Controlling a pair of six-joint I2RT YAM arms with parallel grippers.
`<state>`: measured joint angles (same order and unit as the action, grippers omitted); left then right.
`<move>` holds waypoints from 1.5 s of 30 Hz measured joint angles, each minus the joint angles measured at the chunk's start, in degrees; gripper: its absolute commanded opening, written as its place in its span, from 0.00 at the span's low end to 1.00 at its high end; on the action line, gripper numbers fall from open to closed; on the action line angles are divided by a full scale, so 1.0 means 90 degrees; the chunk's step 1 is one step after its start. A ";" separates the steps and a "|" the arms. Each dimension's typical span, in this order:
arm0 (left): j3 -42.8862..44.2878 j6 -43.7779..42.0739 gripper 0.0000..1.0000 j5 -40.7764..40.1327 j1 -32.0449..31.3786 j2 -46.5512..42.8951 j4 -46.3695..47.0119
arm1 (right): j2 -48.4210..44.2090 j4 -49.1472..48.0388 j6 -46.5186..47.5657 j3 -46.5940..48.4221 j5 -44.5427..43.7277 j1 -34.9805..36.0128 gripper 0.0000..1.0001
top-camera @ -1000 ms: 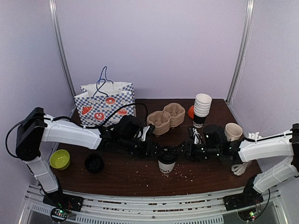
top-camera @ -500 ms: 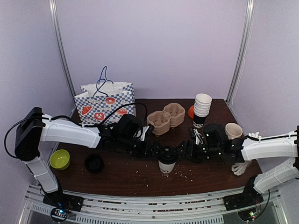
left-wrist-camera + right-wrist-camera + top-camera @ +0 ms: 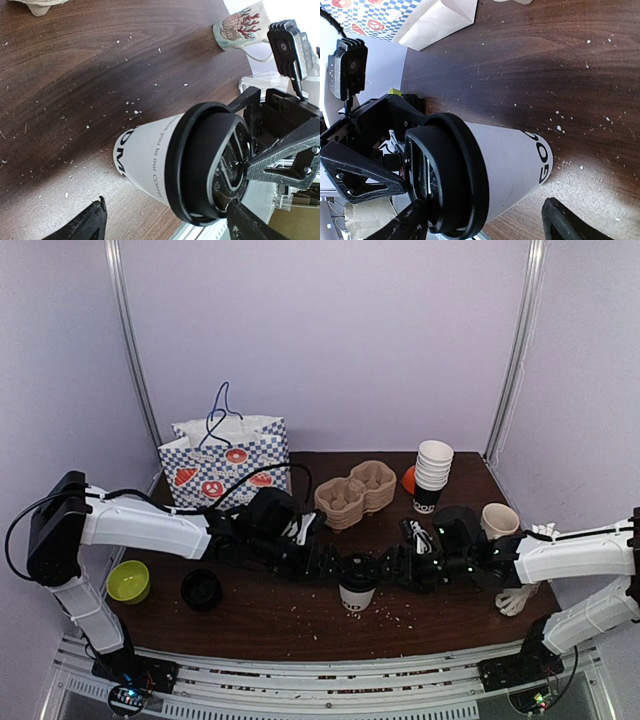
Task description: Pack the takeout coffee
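The takeout coffee stands upright near the table's front middle, a white paper cup with black lettering and a black lid. My left gripper reaches it from the left and my right gripper from the right, both at lid height. In the left wrist view the cup sits between the wide-open fingers of my left gripper. In the right wrist view the cup sits between the open fingers of my right gripper. Each far fingertip stands clear of the cup wall.
A blue-checked paper bag stands open at the back left. A brown pulp cup carrier lies behind the cup. A stack of lidless cups and a ceramic mug stand at the right. A green bowl and a black lid lie front left.
Both grippers have closed in slightly on the cup, the left moving right and the right moving left. The cup has stayed in place.
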<state>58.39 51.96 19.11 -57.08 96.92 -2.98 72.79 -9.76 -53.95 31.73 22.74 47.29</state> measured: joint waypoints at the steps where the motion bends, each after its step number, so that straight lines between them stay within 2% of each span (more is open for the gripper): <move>1: 0.0000 -0.0002 0.80 0.0010 0.0000 0.0000 0.0017 | 0.0015 -0.0053 -0.0002 -0.0002 0.0029 0.0000 0.76; 8: -0.0090 0.0024 0.71 0.0053 0.0000 0.0000 0.0236 | 0.0102 -0.0435 -0.0046 -0.0114 0.0080 0.0002 0.69; 20: -0.0539 0.0095 0.62 0.0260 0.0002 0.0019 0.1200 | 0.0262 -0.1447 -0.0185 -0.0500 0.0100 0.0000 0.63; 22: -0.0590 0.0102 0.64 0.0279 0.0002 0.0019 0.1319 | 0.0282 -0.1542 -0.0211 -0.0534 0.0100 0.0000 0.66; 28: -0.0619 0.0058 0.86 0.0287 0.0002 0.0007 0.1256 | 0.0192 -0.1406 -0.0228 -0.0546 0.0104 0.0000 0.80; 34: -0.0131 -0.0226 0.95 0.0160 0.0002 -0.0002 0.0299 | -0.0051 -0.0559 -0.0155 -0.0202 0.0097 0.0005 0.85; 39: 0.0163 -0.0362 0.97 0.0019 0.0002 -0.0109 -0.0180 | -0.0194 -0.0265 -0.0136 0.0134 0.0061 0.0002 0.86; 45: 0.0136 -0.0270 0.91 -0.0080 0.0119 -0.0199 -0.0129 | -0.0233 -0.0374 -0.0223 0.0158 -0.0090 -0.0073 0.81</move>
<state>59.61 49.54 18.39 -56.01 95.13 -4.14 70.70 -13.13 -55.96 33.15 21.93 46.63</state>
